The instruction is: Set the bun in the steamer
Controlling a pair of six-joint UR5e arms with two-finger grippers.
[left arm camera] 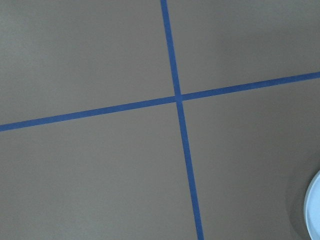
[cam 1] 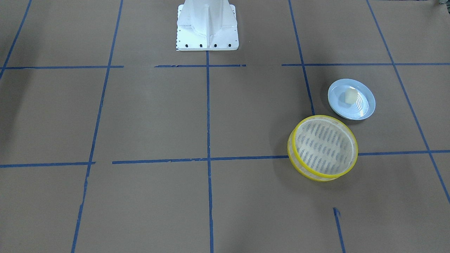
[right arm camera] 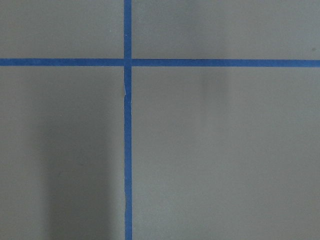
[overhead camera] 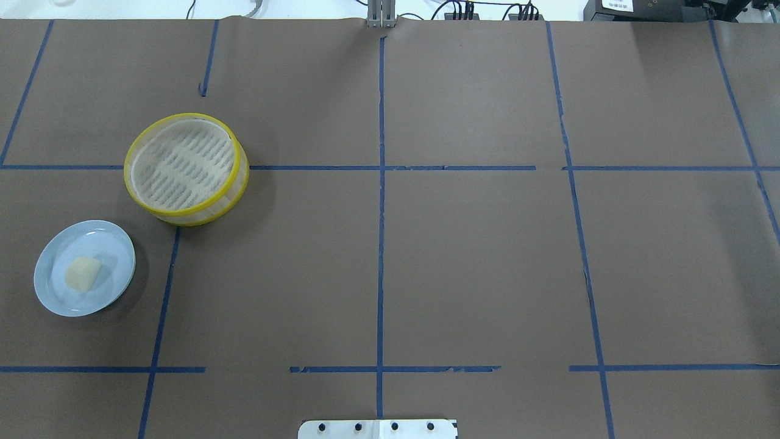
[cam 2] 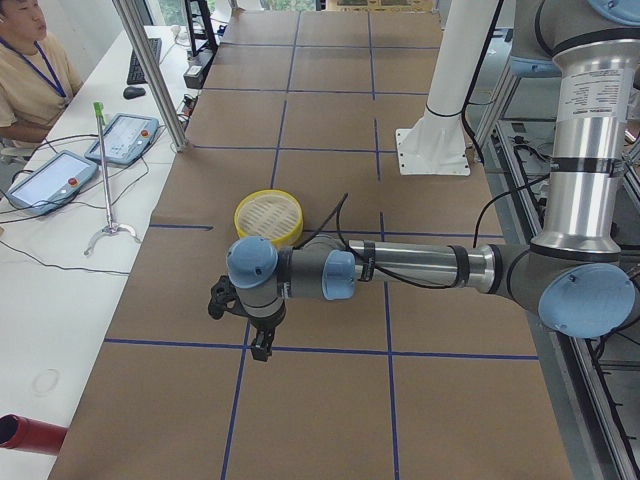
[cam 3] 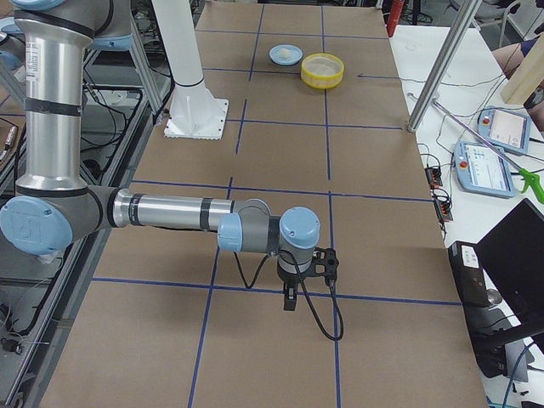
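The cream-white bun (overhead camera: 83, 272) lies on a pale blue plate (overhead camera: 116, 250) at the table's left near side; it also shows in the front view (cam 1: 350, 95). The yellow-rimmed steamer (overhead camera: 195, 214) stands empty just beyond the plate, and shows in the front view (cam 1: 316, 175) too. My left gripper (cam 2: 262, 345) shows only in the left side view, pointing down above the table, and I cannot tell if it is open. My right gripper (cam 3: 289, 302) shows only in the right side view, far from both objects, and I cannot tell its state either.
Brown paper with blue tape lines covers the table. The white robot base (cam 1: 206, 24) stands at the robot's edge. A rim of the plate (left arm camera: 315, 210) shows at the lower right of the left wrist view. Operators' tablets (cam 2: 125, 138) lie on the side desk.
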